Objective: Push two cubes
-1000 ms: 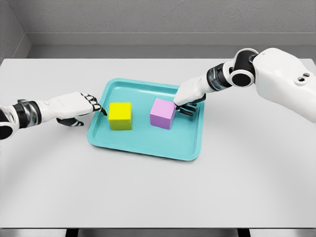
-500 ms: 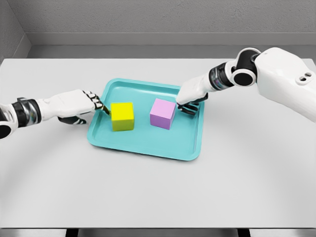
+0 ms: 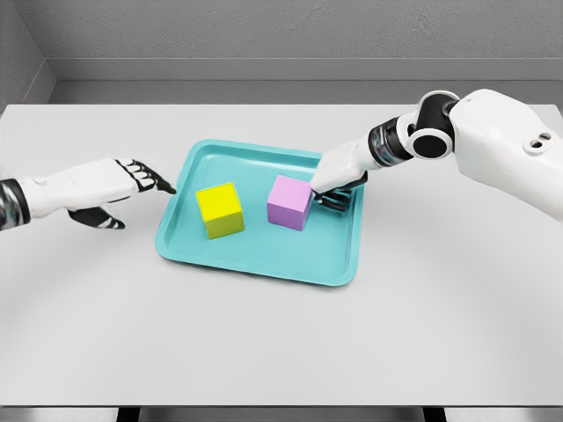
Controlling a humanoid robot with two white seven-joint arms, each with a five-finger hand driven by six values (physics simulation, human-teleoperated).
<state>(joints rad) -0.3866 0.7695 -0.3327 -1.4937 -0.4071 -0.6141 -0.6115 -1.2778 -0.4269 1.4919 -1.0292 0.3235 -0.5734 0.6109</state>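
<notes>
1. Since half a second ago, my left hand (image 3: 110, 186) has pulled back off the teal plastic tray's (image 3: 264, 260) left rim onto the grey table (image 3: 281, 334); its fingers are extended and hold nothing.
2. Yellow cube (image 3: 220, 210) now sits rotated, slightly right of its earlier spot, in the tray's left half.
3. Pink cube (image 3: 290, 202) stands right of centre, apart from the yellow one.
4. My right hand (image 3: 339, 176) rests against the pink cube's right side, fingers curled, grasping nothing.
</notes>
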